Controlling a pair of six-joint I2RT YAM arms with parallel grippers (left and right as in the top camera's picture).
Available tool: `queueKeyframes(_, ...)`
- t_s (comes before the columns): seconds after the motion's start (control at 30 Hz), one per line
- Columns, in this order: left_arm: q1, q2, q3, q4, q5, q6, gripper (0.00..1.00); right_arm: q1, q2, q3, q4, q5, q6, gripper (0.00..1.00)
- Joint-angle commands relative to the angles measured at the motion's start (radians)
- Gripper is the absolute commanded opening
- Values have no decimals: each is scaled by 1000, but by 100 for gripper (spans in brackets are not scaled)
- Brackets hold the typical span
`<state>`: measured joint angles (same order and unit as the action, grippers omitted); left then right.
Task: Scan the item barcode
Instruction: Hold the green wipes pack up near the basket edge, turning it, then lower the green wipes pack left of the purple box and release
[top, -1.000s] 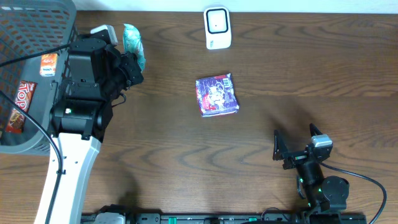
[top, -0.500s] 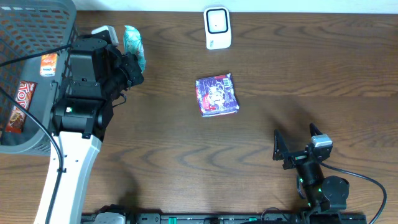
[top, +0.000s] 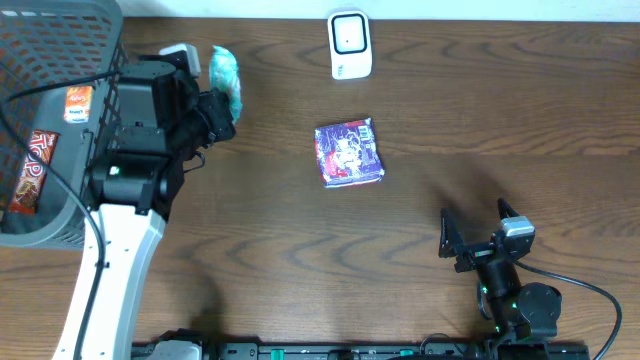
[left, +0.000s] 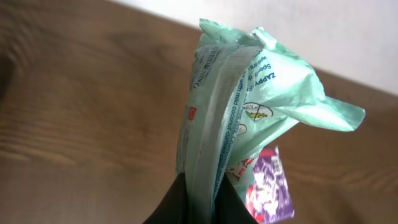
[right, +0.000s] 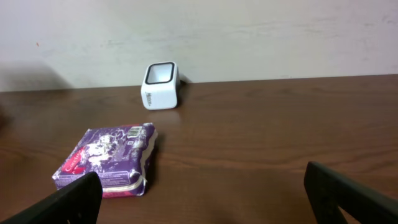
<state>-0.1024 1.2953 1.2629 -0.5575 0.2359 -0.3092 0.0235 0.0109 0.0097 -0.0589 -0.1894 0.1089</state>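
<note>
Your left tool (top: 218, 108), clamped on the green packet (top: 226, 72), sits well left of the scanner (top: 350, 45); right tool (top: 478, 232) gapes wide, holding nothing.

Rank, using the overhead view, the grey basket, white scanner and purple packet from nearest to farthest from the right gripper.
From the right gripper:
1. Purple packet, table centre.
2. White scanner, far edge.
3. Grey basket, far left.

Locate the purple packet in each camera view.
Overhead: purple packet mid-frame, below the white scanner.
Left wrist: lower right, partly behind the green pouch.
Right wrist: lower left, in front of the scanner.
Shared landmark: the white scanner, in the overhead and right wrist views only.
</note>
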Motion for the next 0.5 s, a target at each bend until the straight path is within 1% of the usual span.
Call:
queueKeyframes(0.0, -14, 55, 5, -20, 44, 33, 8, -5, -5, -4, -1, 0, -13, 99)
queueKeyframes(0.17, -67, 172, 5, -68, 44, 51, 8, -5, -5, -4, -1, 0, -13, 99)
queueKeyframes(0.23, -90, 226, 5, -71, 43, 51, 13, -5, -5, -4, -1, 0, -13, 99)
queueKeyframes(0.37, -132, 338, 5, -65, 24, 50, 14, -5, -5, -4, -1, 0, -13, 99)
queueKeyframes(0.4, -141, 366, 5, -64, 12, 50, 17, -5, -5, -4, -1, 0, -13, 99)
queueKeyframes(0.43, -148, 388, 5, -63, 3, 50, 24, -5, -5, -4, -1, 0, -13, 99)
queueKeyframes(0.47, -155, 413, 5, -64, -5, 50, 29, -5, -5, -4, -1, 0, -13, 99)
